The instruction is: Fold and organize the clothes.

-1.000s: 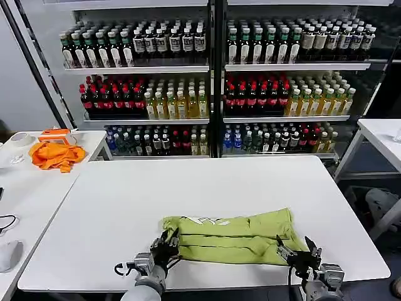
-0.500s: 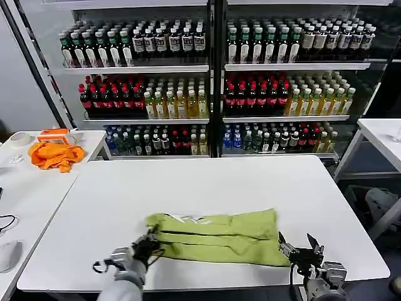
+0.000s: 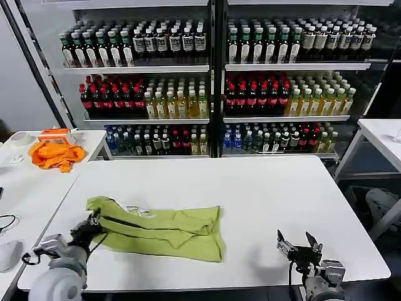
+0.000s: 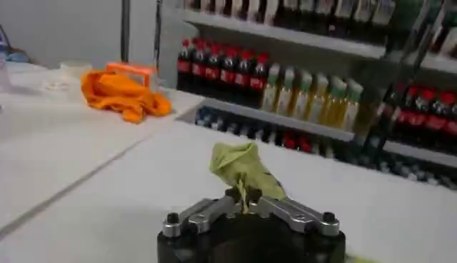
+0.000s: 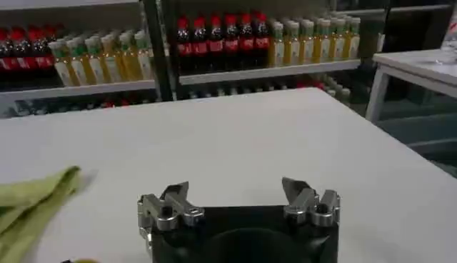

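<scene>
Currently, the lime-green T-shirt (image 3: 163, 227) lay folded in a long strip across the lower left of the white table (image 3: 263, 188) in the head view. The left gripper (image 3: 93, 227), at the lower left of the frame, was clenched on the shirt's left end, a bunched tuft of cloth standing above its fingers. The right gripper (image 3: 299, 244), at the lower right, sat released and holding nothing, well apart from the shirt.

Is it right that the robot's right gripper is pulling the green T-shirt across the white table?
Not quite: the left gripper pinches the green T-shirt on the white table, as the head view shows. The right gripper sits open and empty near the front edge.
</scene>
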You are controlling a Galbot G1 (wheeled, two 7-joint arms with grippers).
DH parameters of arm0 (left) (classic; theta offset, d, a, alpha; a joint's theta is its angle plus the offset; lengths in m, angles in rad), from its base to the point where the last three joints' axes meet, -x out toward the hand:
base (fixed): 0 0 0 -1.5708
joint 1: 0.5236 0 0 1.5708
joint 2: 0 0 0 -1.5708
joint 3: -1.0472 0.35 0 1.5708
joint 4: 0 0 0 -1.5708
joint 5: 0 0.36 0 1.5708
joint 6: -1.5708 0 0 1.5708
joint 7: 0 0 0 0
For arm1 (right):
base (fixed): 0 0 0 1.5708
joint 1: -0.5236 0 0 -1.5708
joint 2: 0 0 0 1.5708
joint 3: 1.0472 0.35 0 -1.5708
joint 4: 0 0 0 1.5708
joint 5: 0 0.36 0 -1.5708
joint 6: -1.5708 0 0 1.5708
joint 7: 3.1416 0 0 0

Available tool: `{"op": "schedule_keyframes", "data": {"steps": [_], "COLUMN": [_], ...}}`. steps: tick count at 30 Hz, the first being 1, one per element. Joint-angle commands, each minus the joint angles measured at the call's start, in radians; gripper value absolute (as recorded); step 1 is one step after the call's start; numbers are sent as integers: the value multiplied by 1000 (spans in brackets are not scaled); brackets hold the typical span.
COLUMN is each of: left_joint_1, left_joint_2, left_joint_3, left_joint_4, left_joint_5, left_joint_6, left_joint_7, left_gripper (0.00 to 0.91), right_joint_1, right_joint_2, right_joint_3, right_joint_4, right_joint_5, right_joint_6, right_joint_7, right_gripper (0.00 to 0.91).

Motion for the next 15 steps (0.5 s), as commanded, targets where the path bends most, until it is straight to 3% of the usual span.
{"op": "schedule_keyframes", "data": {"steps": [1, 7, 15], "left_joint_1": [18, -39, -134], "left_joint_2": [-58, -143, -206], "left_joint_3": [180, 390, 527], "left_joint_4": [-205, -164, -28], "left_joint_5": [-276, -286, -163], "left_joint_6": [19, 12, 3], "left_joint_7": [9, 9, 17], "left_gripper": [20, 20, 20], "right_joint_1": [-2, -9, -6], "right_joint_2": [-1, -1, 6], "right_joint_3": [1, 7, 4], "right_joint_4": [0, 5, 6], "right_joint_5": [-2, -3, -5], "right_joint_6": [1, 3, 3], "right_joint_7": [0, 0, -2], "right_gripper": [907, 907, 907]}}
